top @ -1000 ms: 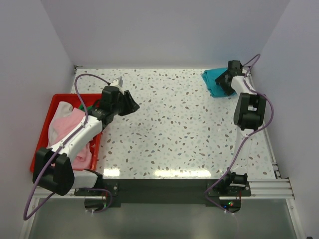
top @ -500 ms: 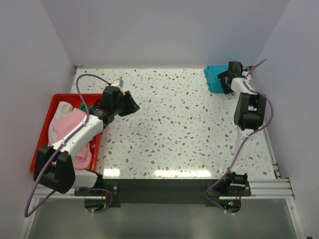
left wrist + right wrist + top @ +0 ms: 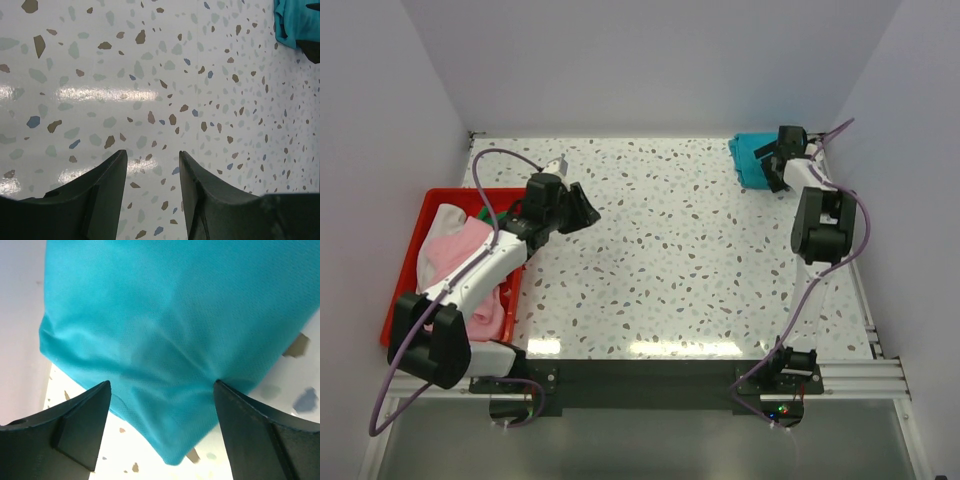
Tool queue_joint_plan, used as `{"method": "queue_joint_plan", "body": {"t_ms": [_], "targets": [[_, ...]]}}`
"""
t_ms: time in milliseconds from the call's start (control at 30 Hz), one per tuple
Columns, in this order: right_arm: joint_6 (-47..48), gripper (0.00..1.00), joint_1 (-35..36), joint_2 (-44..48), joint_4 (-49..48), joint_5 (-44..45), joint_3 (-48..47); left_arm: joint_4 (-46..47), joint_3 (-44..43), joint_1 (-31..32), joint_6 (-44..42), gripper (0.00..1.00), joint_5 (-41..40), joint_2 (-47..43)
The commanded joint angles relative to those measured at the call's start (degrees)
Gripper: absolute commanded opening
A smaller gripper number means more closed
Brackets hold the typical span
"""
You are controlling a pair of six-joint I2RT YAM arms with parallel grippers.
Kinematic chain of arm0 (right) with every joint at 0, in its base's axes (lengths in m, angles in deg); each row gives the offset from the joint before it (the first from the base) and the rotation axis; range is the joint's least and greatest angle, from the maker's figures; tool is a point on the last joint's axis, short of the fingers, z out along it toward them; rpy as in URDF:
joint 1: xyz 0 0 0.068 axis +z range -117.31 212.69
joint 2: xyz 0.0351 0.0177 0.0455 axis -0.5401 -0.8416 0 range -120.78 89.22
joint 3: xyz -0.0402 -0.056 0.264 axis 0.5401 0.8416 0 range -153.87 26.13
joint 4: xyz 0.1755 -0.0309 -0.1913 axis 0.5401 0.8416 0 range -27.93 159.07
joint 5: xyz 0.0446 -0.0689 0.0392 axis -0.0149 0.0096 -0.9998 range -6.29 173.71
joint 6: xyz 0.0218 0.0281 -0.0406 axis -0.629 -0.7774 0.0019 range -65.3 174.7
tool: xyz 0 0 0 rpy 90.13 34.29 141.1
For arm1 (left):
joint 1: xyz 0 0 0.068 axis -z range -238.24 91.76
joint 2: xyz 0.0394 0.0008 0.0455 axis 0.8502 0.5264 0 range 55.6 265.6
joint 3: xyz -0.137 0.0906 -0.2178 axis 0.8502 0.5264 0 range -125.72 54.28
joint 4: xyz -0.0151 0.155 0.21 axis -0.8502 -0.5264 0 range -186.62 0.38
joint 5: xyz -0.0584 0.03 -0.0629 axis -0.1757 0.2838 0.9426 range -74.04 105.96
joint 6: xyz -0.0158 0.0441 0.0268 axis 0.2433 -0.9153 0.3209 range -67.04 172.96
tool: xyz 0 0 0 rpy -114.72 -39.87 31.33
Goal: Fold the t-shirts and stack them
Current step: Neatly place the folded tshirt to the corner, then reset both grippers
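- Shoved since a second ago, teal t-shirt [image 3: 750, 160] sits folded in the far right corner, right gripper [image 3: 773, 162] spread-jawed over it.
- Left gripper [image 3: 588, 209], jaws apart, empty, near red bin [image 3: 404, 276].

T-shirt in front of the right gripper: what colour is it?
The t-shirt is plain teal, no pattern; the right wrist view shows it best.

Arms [image 3: 485, 262]: white links, black joints, purple cables [image 3: 502, 151]; black wedge-shaped tool fingers [image 3: 100, 195].

teal t-shirt [image 3: 165, 340]: fine-knit cloth, slight sheen | table [image 3: 150, 60]: glossy, speckled, perhaps stone
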Motion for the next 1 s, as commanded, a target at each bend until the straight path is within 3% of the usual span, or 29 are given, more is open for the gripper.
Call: {"method": "queue_joint_plan", "body": {"t_ms": [0, 167, 333, 533, 667, 767, 967], "targets": [[4.4, 0.88, 0.4, 8.1, 2.6, -0.1, 2.3, 2.2, -2.6, -0.4, -1.2, 0.51, 0.6, -2.3], [7.8, 0.99, 1.3, 17.2, 3.0, -3.3, 7.1, 1.5, -2.9, -0.5, -1.8, 0.53, -0.4, -5.1], [12.9, 0.99, 4.7, 26.7, 2.3, -4.5, 15.7, 0.0, -2.5, -0.5, -2.3, 0.55, -0.9, -8.1], [21.0, 0.99, 18.7, 40.8, 0.3, 0.8, 29.5, 0.3, 0.9, -0.5, -2.3, 0.56, -0.9, -11.7], [25.1, 0.99, 33.6, 49.2, -1.7, 5.3, 38.0, 0.8, 4.0, -0.5, -3.2, 0.56, -0.2, -13.5], [25.9, 0.99, 40.6, 54.3, -2.1, 5.0, 43.3, 1.3, 5.8, -0.4, -4.0, 0.56, 0.2, -14.7], [25.7, 0.99, 43.4, 64.7, -1.4, 2.5, 52.3, 2.2, 10.1, 0.6, -5.4, 0.56, -0.2, -16.8]]}}
